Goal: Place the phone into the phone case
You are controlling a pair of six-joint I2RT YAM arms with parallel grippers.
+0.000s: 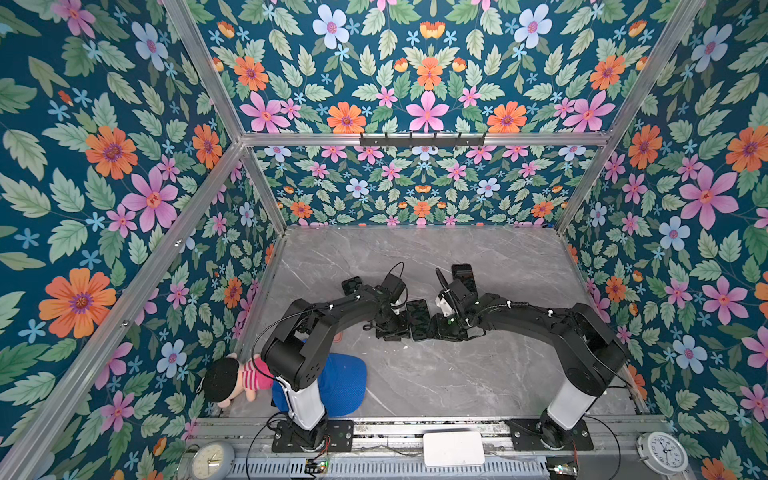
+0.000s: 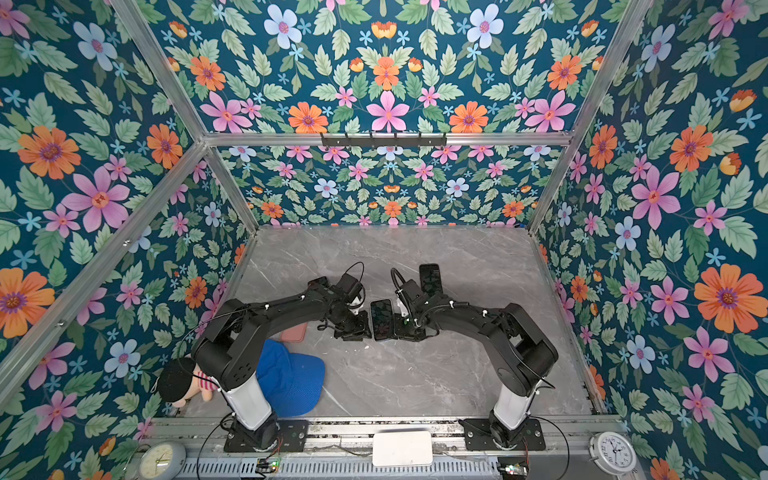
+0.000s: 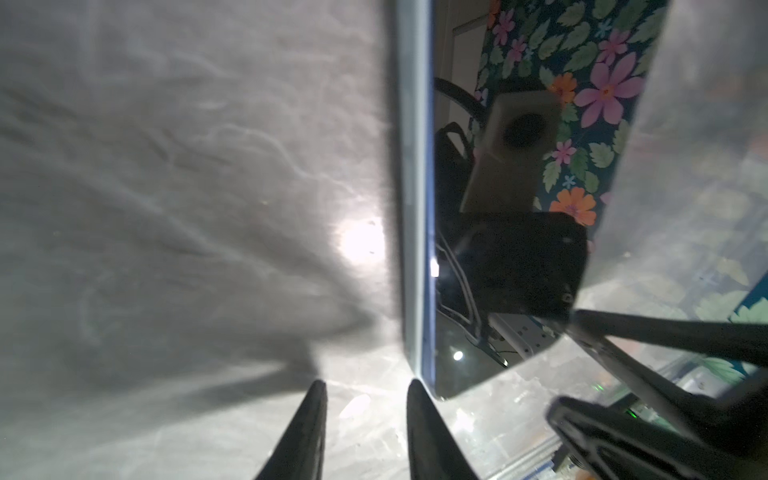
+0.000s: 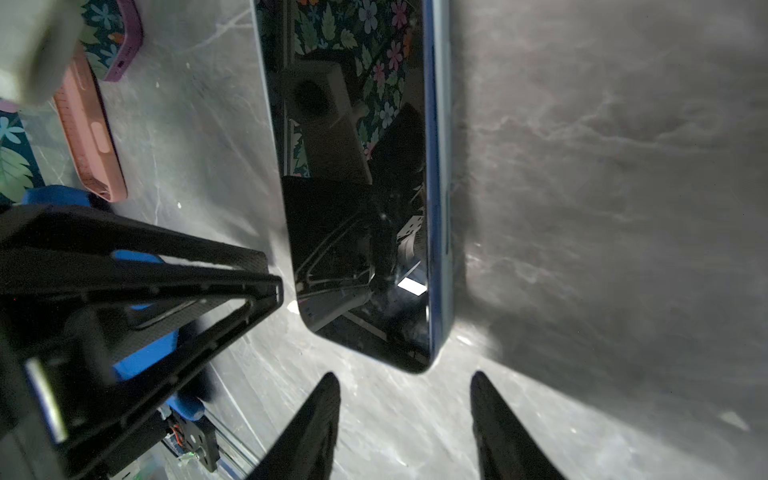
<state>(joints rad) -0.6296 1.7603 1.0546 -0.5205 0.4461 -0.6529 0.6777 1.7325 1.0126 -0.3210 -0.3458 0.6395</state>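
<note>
1. A dark, glass-fronted phone with a blue metal frame [image 1: 417, 318] lies flat and screen-up near the middle of the grey marble tabletop [image 1: 457, 382]. Its glass mirrors the floral walls.
2. The left gripper [image 3: 365, 399] sits low along the phone's left long side, its jaws apart with nothing between them. One fingertip [image 3: 419, 399] is just beside the phone's near corner; contact cannot be judged.
3. The right gripper [image 4: 405, 395] sits low on the phone's right side, its jaws spread and empty, and the phone's end lies just ahead of the gap.
4. A pink silicone phone case [image 4: 91, 137] lies apart from the phone, toward the tabletop's left edge and partly under the left arm.
5. A blue mesh cap [image 1: 345, 386] and a stuffed doll [image 1: 232, 380] occupy the near left corner.
</note>
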